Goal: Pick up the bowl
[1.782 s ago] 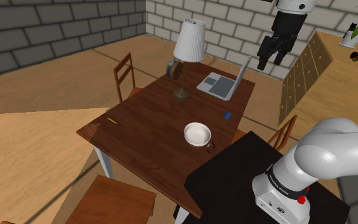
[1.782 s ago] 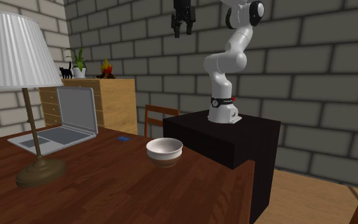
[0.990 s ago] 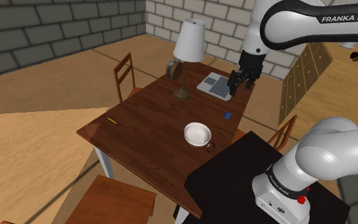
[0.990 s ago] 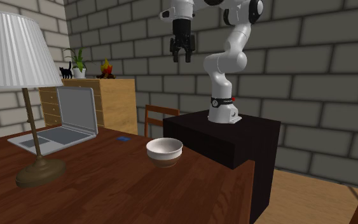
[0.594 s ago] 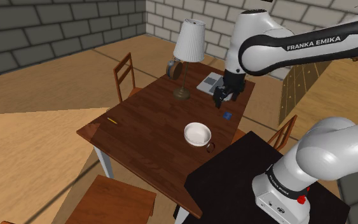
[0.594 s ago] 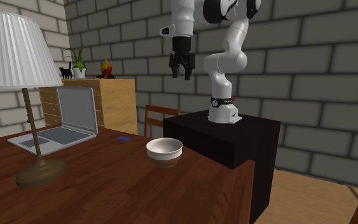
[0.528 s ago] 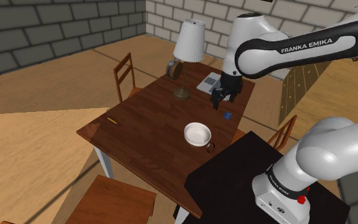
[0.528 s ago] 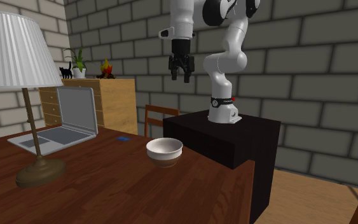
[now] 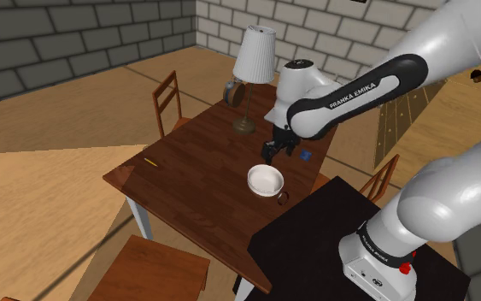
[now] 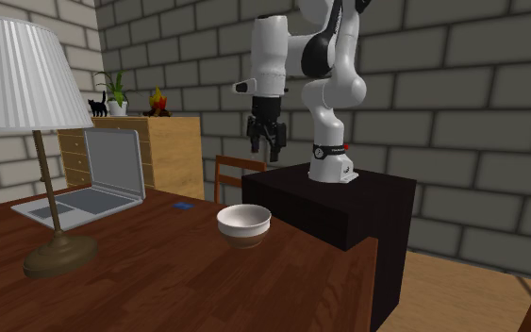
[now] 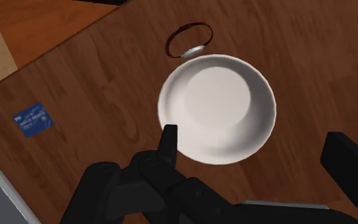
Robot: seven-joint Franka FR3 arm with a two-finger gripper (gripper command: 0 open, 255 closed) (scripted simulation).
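White bowl (image 11: 217, 108), blue card (image 11: 34, 119), black tool (image 10: 265, 144), brown wood-grained table (image 11: 311, 57), white ribbed lampshade (image 10: 13, 71).

There's my bowl (image 11: 217, 108): white with a brown lower outside, round and shallow, with a wide flat bottom and a smooth, even rim. I see it sitting upright, mouth up and empty, on the dark wooden surface (image 9: 196, 171). Its rim lies just beside a small dark ring (image 11: 189, 41); I can't tell whether they touch.
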